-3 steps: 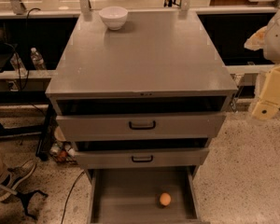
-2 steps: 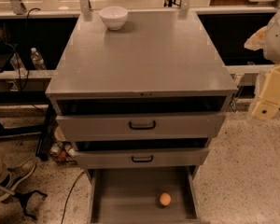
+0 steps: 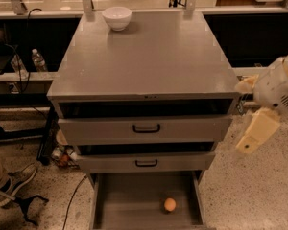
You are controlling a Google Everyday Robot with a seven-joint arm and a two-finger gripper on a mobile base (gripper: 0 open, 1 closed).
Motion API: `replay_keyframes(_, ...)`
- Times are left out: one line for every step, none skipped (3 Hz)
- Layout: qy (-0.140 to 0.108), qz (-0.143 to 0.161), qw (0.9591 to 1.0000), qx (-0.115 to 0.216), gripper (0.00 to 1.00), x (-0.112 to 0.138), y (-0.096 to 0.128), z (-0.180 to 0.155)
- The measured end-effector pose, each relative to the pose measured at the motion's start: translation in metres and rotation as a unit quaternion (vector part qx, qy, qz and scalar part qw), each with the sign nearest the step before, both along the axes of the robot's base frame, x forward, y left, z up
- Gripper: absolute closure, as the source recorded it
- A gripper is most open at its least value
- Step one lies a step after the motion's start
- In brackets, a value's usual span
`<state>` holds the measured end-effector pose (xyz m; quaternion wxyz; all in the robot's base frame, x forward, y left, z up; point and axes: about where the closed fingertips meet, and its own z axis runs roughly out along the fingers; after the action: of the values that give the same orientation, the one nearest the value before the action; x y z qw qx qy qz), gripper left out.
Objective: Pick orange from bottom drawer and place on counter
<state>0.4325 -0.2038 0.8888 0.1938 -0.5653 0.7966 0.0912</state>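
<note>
Nothing of the job looks done yet. On the far left a water bottle (image 3: 38,60) stands on a low shelf, out of the way. A white bowl (image 3: 117,17) sits at the back of the counter (image 3: 153,61), leaving broad bare room. Below, the bottom drawer (image 3: 120,200) is pulled out, the orange (image 3: 170,204) lying on its floor, right of middle. The gripper (image 3: 253,128) hangs off to the right beside the cabinet, well apart from the fruit, spread wide open.

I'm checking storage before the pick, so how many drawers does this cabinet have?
3. The top drawer and middle drawer sit stacked under the counter; the bottom drawer is pulled out, holding the orange. The gripper hangs off to their right.
</note>
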Motion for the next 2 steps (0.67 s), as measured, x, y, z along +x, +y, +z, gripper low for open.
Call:
replay_keyframes(0.018,-0.005,0.9976,0.067,0.00,-0.0066,0.0159,-0.0531)
replay_keyframes(0.019,-0.005,0.9976,0.067,0.00,-0.0066,0.0159,-0.0532)
